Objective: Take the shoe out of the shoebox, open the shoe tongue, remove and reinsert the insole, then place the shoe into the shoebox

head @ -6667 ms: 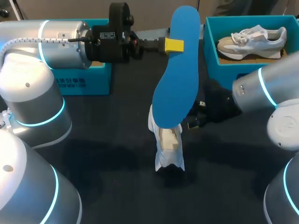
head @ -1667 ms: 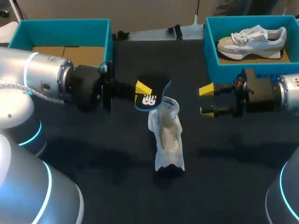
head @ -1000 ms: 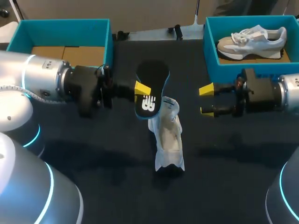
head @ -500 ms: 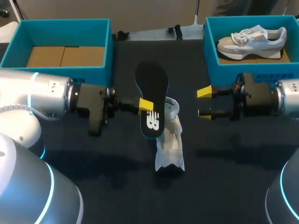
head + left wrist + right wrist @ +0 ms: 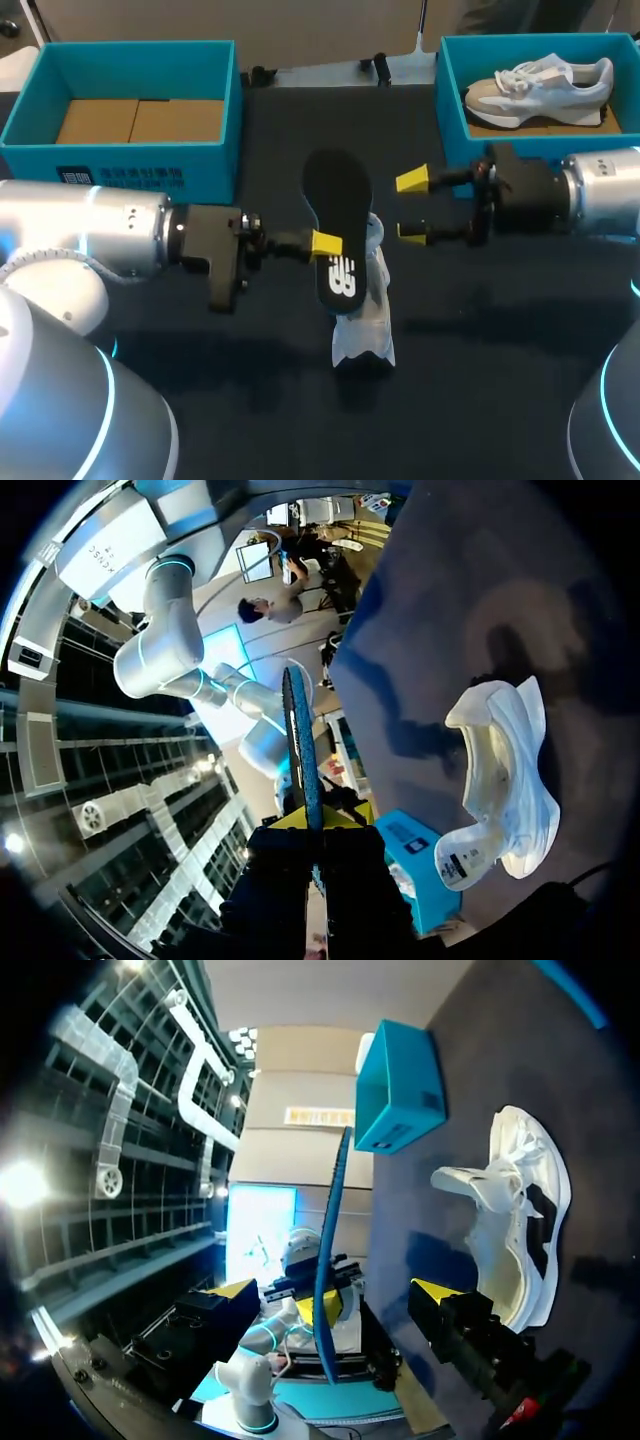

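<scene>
The white shoe [image 5: 362,318] lies on the dark desk [image 5: 500,380]. Over the shoe's far end, the left fingers [image 5: 325,243] pinch the black insole [image 5: 338,220]. Right of the shoe, the right fingers [image 5: 411,180] stand wide, holding nothing. Beyond it, rightward, sits the shoebox [image 5: 450,110].

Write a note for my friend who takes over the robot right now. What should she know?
Left claw: shut on the insole, held up close by the shoe.
Right claw: open, empty, on the shoe's other side.
The shoe lies on the table between the boxes. The left shoebox holds no shoe; the right shoebox holds a second shoe.
Done: shoe out, insole out.
Left: slide the insole back in, then put the shoe into the shoebox.
</scene>
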Tool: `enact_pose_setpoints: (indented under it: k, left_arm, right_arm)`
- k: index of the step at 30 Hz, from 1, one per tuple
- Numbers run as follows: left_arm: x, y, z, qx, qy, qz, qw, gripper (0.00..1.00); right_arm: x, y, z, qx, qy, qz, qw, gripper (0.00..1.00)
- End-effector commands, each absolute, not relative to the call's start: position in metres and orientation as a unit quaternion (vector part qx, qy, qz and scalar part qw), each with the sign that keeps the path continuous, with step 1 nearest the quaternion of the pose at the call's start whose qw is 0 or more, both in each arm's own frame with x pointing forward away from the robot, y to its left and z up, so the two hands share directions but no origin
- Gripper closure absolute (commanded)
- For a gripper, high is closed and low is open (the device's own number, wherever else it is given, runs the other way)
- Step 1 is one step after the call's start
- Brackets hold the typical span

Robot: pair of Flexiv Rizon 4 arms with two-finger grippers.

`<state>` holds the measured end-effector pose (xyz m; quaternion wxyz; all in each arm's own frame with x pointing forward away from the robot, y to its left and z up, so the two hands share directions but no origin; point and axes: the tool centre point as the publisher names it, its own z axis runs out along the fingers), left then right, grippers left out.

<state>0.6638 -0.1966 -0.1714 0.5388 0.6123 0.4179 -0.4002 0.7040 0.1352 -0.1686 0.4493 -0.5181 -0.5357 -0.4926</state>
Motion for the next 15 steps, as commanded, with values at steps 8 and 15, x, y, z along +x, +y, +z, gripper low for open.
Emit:
enact_pose_setpoints:
  k: [8, 15]
  left_arm:
    - [0.672, -0.224, -0.166, 0.615, 0.403, -0.384, 0.559, 1.0]
    - [0.679, -0.239, -0.169, 0.612, 0.403, -0.376, 0.568, 1.0]
  right_arm:
    - [0.715, 0.158, -0.171, -0.513, -0.54, -0.486, 0.457, 0.52]
    - [0.716, 0.162, -0.168, -0.509, -0.542, -0.486, 0.459, 0.63]
